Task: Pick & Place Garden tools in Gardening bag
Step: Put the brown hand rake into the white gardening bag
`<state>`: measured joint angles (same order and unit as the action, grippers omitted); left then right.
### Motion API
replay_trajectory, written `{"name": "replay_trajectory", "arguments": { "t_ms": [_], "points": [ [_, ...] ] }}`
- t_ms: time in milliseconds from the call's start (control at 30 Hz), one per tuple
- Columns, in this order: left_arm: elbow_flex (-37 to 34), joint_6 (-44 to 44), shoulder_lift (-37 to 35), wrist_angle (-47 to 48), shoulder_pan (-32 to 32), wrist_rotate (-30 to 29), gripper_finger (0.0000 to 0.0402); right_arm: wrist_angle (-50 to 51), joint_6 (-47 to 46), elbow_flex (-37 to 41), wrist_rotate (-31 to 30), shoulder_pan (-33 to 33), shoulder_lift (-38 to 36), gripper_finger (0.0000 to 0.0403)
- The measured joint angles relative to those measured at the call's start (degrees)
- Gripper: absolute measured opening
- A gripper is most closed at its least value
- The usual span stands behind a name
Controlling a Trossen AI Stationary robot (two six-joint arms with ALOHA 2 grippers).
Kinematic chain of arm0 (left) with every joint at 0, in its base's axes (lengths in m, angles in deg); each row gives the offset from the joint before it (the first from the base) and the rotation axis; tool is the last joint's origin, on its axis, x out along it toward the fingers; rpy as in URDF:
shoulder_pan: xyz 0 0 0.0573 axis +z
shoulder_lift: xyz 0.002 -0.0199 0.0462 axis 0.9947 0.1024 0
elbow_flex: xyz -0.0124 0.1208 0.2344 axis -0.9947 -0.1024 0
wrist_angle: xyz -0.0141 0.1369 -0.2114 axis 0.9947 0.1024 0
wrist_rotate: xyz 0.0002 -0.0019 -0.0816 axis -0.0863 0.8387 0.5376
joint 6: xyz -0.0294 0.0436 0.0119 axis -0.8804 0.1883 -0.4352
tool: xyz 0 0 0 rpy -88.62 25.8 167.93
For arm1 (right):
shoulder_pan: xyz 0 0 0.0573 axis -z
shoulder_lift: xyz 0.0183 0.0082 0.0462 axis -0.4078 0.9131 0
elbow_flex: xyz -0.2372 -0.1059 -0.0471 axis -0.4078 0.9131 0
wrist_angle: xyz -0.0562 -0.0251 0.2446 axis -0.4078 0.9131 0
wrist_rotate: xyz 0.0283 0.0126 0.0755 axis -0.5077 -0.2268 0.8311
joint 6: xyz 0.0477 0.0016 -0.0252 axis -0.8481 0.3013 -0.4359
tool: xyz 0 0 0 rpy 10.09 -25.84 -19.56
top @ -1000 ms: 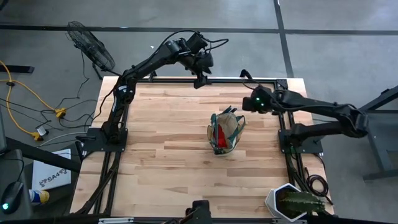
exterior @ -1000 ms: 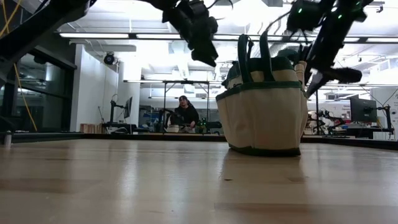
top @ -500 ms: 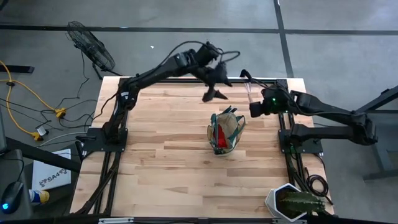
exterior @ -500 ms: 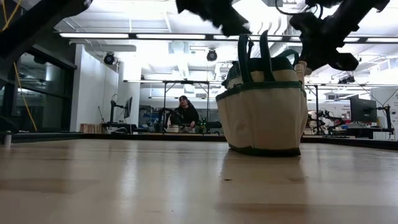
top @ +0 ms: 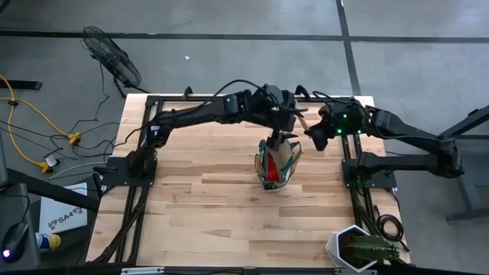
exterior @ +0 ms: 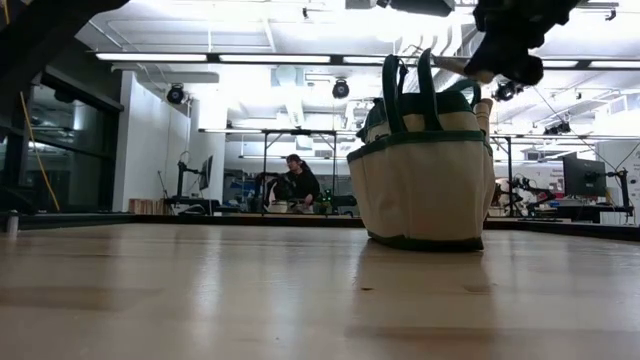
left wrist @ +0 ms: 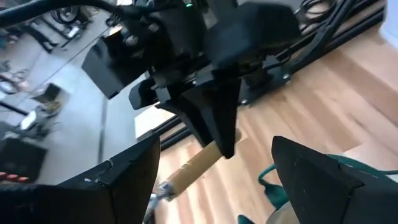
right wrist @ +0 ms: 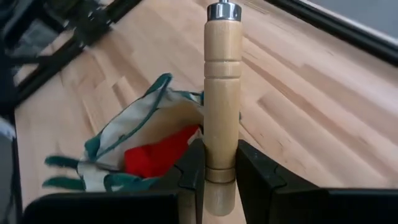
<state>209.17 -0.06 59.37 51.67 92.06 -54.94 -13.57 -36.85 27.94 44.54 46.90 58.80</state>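
**Right pincer** (right wrist: 214, 163): clamped on the wooden handle (right wrist: 221, 93) of a garden tool, held in the air near the far right corner of the table (top: 191, 206), just beside the bag. The metal ferrule shows at the handle's far end; the working head cannot be seen, so trowel or fork cannot be told.

**Left pincer** (left wrist: 211, 180): fingers spread wide, holding nothing, hovering over the far rim of the bag and facing the right pincer and its handle.

**Gardening bag** (top: 276, 162): upright on the table, right of centre, mouth open. A red fabric piece (right wrist: 158, 152) lies inside.

**Plant pot** (top: 359, 250): near right corner, well apart from the work.

**Risks, as judged:** the two arms crowd the same spot above the bag, so a collision is possible. If a handover is meant, a release before the left fingers close would drop the tool onto the table or the bag's rim. A snag on the loop handles (exterior: 405, 90) could tip the bag.

**Hidden:** the bag's remaining contents; the left pincer's fingers in the low view are out of the picture.
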Motion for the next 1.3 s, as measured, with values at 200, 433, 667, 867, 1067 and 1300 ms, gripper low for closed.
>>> {"name": "replay_trajectory", "arguments": {
  "t_ms": [200, 433, 667, 867, 1067, 1300],
  "points": [
    [0.0, -2.5, 0.0, 0.1, -0.5, -2.4, 0.0303, 0.4, 5.3, -2.1, -0.2, -4.1, 2.0, 0.0054],
    [0.0, -6.4, -1.1, 1.8, -0.8, -2.6, 0.0303, 10.2, 8.9, -10.5, -6.4, -8.9, 9.6, 0.0054],
    [0.0, -8.4, -4.2, 8.9, -0.8, -2.5, 0.0303, 18.1, 12.3, -20.7, -8.8, -11.5, 16.8, 0.0054],
    [0.1, -9.8, -4.7, 10.0, -0.8, -3.1, 0.0303, 19.5, 15.0, -29.9, -10.0, -13.5, 22.5, 0.0054],
    [0.1, -9.8, -4.8, 11.5, -0.8, -3.1, 0.0303, 20.6, 16.9, -34.4, -12.2, -14.3, 27.1, 0.0054],
    [0.1, -10.2, -4.9, 16.3, -0.8, -3.7, 0.0258, 20.6, 16.4, -34.8, -13.5, -15.8, 28.6, 0.0054]
  ]
}}
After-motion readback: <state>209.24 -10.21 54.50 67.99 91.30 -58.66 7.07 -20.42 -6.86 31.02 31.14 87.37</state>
